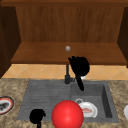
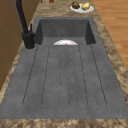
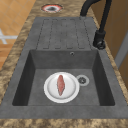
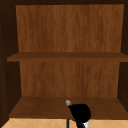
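Note:
My right hand (image 1: 80, 66) hovers in front of the lower shelf's edge (image 1: 67, 61), above the black faucet (image 1: 67, 75). Its fingers point up and left toward a small grey ball (image 1: 67, 48) on the shelf and do not touch it. The upper view shows the same right hand (image 4: 80, 112) just right of the grey ball (image 4: 67, 102). My left hand (image 1: 37, 116) hangs low over the front left of the drainboard. A large red ball (image 1: 67, 114) sits at the front between the hands. A white plate (image 3: 61, 87) with a red piece of food lies in the basin.
A wooden wall cabinet (image 4: 67, 57) with two shelves stands above the grey sink (image 2: 65, 75). A red-rimmed plate (image 1: 5, 105) rests on the left counter. A plate of food (image 2: 82, 7) sits on the counter past the basin. A drain (image 3: 82, 80) lies beside the white plate.

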Controlling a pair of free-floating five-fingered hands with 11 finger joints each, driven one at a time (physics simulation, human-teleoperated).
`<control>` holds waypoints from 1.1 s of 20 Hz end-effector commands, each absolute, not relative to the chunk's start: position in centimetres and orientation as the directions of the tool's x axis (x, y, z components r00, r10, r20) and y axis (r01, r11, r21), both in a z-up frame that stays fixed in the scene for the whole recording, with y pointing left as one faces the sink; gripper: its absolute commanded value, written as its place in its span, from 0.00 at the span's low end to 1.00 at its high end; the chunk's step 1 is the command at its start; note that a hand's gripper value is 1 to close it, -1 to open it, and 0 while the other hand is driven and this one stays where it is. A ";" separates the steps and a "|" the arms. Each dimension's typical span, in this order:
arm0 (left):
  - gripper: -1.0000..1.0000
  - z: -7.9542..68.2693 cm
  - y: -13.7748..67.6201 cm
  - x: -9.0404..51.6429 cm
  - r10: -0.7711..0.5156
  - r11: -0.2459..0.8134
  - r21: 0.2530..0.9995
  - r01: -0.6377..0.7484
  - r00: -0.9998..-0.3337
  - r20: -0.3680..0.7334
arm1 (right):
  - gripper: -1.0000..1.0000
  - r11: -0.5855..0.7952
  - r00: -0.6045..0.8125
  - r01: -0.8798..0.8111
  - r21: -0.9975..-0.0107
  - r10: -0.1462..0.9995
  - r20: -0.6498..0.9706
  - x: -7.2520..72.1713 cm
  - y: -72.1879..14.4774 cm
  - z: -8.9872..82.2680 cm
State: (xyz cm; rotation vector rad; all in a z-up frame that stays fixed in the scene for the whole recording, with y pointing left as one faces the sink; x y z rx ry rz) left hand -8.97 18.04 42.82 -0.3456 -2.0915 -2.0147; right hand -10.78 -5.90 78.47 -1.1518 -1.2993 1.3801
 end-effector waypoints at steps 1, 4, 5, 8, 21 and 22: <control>0.50 42.8 18.0 -9.0 0.019 0.034 0.948 0.315 -0.949 0.315 | 0.00 -0.082 -0.153 -0.005 -0.997 0.985 -0.080 -10.7 -5.4 81.6; 0.50 42.8 18.0 -9.0 0.019 0.034 0.948 0.315 -0.949 0.315 | 0.00 -0.098 -0.146 -0.005 -0.995 0.985 -0.096 -10.1 -5.2 84.0; 0.50 42.8 18.0 -9.0 0.019 0.034 0.948 0.315 -0.949 0.315 | 0.00 -0.105 -0.144 -0.008 -0.994 0.984 -0.102 -9.6 -5.1 84.7; 0.50 42.8 18.0 -9.0 0.019 0.034 0.948 0.315 -0.949 0.315 | 0.00 -0.110 -0.144 -0.012 -0.994 0.984 -0.107 -7.6 -4.9 86.8; 0.50 42.8 18.0 -9.0 0.019 0.034 0.948 0.315 -0.949 0.315 | 0.00 -0.087 -0.165 -0.101 -0.991 0.984 -0.069 1.9 -3.8 92.1; 0.50 42.8 18.0 -9.0 0.019 0.034 0.948 0.315 -0.949 0.315 | 0.00 -0.086 -0.168 -0.116 -0.989 0.984 -0.066 2.5 -3.6 91.9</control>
